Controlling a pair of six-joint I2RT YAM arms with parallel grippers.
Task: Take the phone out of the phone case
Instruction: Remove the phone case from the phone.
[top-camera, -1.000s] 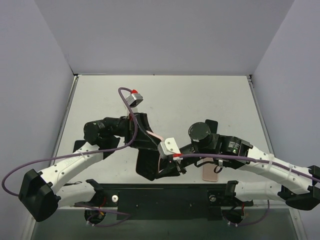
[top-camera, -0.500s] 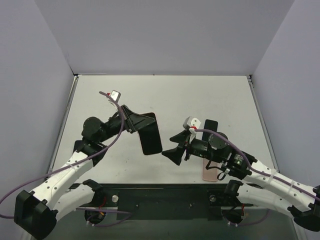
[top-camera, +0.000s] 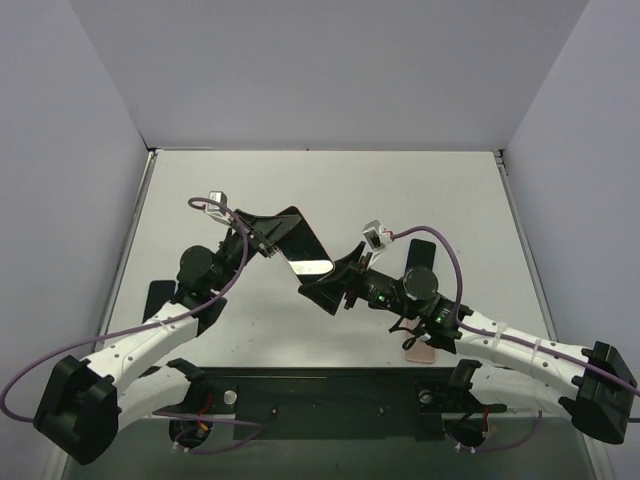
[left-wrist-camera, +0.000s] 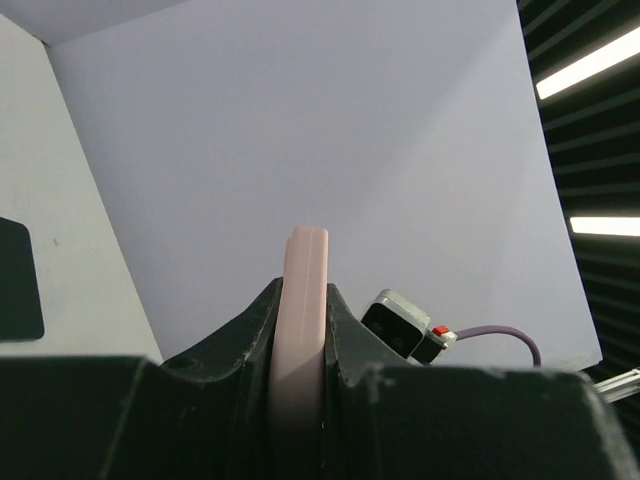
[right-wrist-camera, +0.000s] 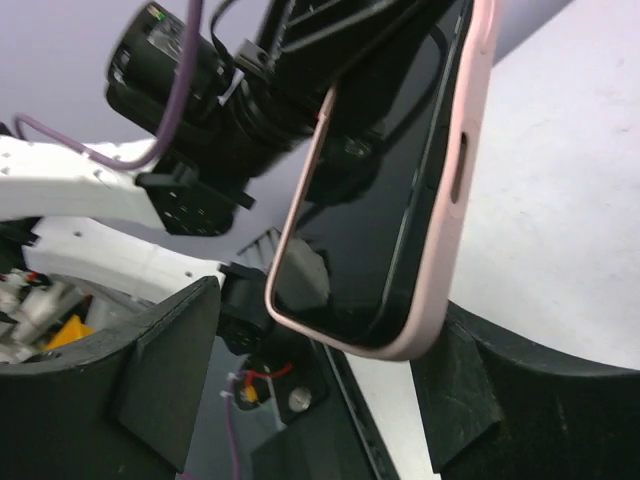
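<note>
Pink case (left-wrist-camera: 300, 335), seen edge-on from the left wrist, is pinched between the two dark fingers of the left gripper (left-wrist-camera: 302, 292). Jaws are narrow and closed flat against both faces of the case. Case stands upright in that grip, its top edge clear above the fingertips.

From above: case is held up off the table (top-camera: 400, 190), tilted, near mid-table and slightly left. Its free end points down toward the right arm.

Phone (right-wrist-camera: 375, 220) sits inside the case, dark glass facing the right wrist camera, pink rim around it on all the sides that show. Rim hugs the glass; no corner lifted that I can see.

Right gripper (right-wrist-camera: 320, 340) is wide open. One finger (right-wrist-camera: 165, 380) stands well off to the side of the case; the other (right-wrist-camera: 450, 390) is just beside the lower corner. The rounded bottom end of the case hangs between the two. Whether the near finger touches the rim, cannot tell. It grips nothing.

On the table: a black flat piece (top-camera: 421, 250) lies just behind the right arm; a pink flat piece (top-camera: 420, 350) lies partly hidden under that arm, near the front edge.
</note>
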